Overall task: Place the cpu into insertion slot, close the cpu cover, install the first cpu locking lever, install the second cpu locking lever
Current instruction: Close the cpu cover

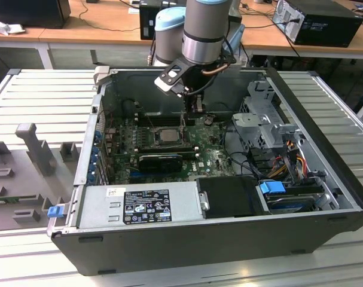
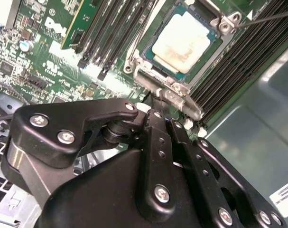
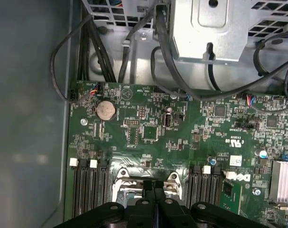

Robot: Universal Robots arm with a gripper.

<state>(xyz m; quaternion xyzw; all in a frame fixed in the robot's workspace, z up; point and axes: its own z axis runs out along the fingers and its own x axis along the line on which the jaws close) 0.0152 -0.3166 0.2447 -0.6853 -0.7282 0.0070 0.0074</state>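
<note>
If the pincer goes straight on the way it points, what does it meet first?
Probably the cover, at its silvery edge beside the cpu, right ahead of the pincer. Depth is unclear, so I cannot judge the gap.

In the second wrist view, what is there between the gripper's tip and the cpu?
In the second wrist view, a silvery metal bar of the socket frame lies between the gripper and the cpu.

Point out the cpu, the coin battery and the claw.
cpu (image 2: 181, 42): second wrist view, middle of its silver top.
coin battery (image 3: 106, 110): first wrist view, centre of its round face.
claw (image 3: 153, 184): first wrist view, midway between its fingertips.
</note>
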